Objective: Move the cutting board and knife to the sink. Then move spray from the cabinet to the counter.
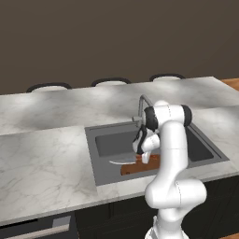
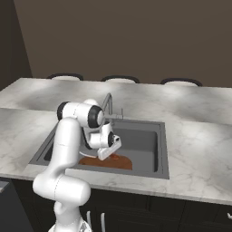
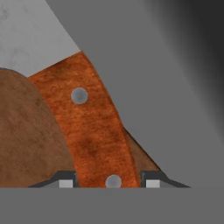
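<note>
Both gripper tips prob. round knife handle

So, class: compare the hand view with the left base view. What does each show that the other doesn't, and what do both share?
Hand view alone: two silver rivets on the knife handle, which runs between the tool fingertips, so it appears gripped.

Left base view alone: the faucet, the marble counter around the sink, and chair backs beyond.

Both: the orange-handled knife lying over the cutting board inside the grey sink.

Veined marble counter, dark recessed sink, cutting board lying inside it
</note>
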